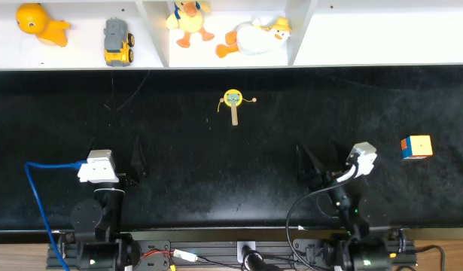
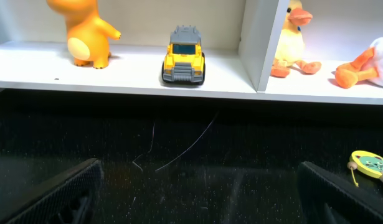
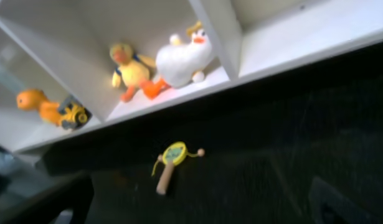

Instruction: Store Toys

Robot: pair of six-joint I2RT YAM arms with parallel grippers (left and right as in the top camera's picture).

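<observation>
A small yellow-green rattle drum with a wooden handle [image 1: 233,102] lies on the black mat near the shelf, also seen at an angle as the rattle [image 3: 170,159] and at the edge as the rattle [image 2: 370,165]. A multicoloured cube [image 1: 416,147] sits at the mat's right side. My left gripper [image 1: 138,161] is raised at the front left, open and holding nothing, its fingers [image 2: 66,193] spread wide. My right gripper [image 1: 310,167] sits at the front right, open and holding nothing, left of the cube.
A white shelf [image 1: 367,45] runs along the back. Its left compartment holds an orange toy animal [image 1: 41,25] and a yellow truck [image 1: 118,41]. The middle one holds a yellow duck plush [image 1: 190,21] and a white duck plush [image 1: 254,38].
</observation>
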